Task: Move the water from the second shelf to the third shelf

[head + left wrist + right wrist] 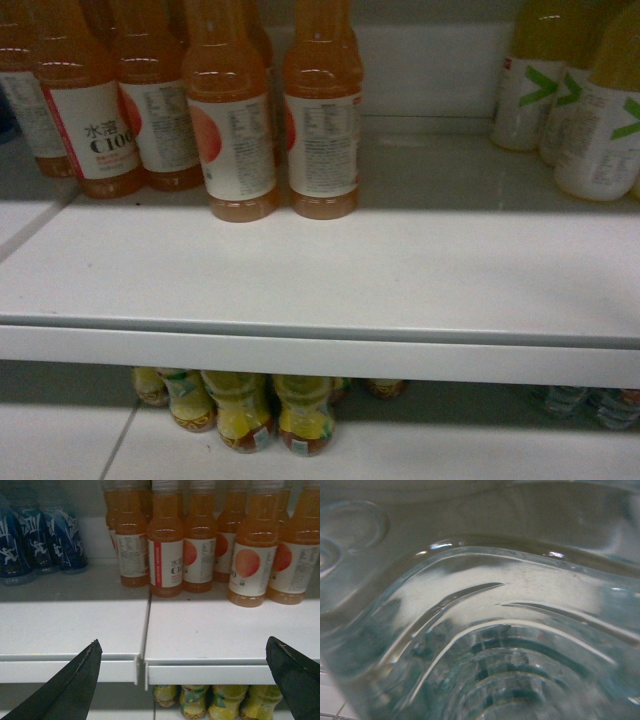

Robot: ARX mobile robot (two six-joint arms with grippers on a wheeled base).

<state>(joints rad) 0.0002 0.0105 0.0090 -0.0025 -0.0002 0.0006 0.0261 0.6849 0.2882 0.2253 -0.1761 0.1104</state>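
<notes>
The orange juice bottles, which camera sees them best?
The left wrist view: a whole row of orange juice bottles stands on the shelf, labels facing out. The head view shows some with the tops cut off. The right wrist view shows only clear ribbed plastic.

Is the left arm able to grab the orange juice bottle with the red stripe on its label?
Probably yes: the left gripper is open, facing the orange plastic bottle, with only bare white shelf between.

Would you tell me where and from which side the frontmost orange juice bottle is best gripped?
Take the orange juice bottle round its straight labelled body, coming level over the shelf edge: it stands upright, ahead of its neighbours.
</notes>
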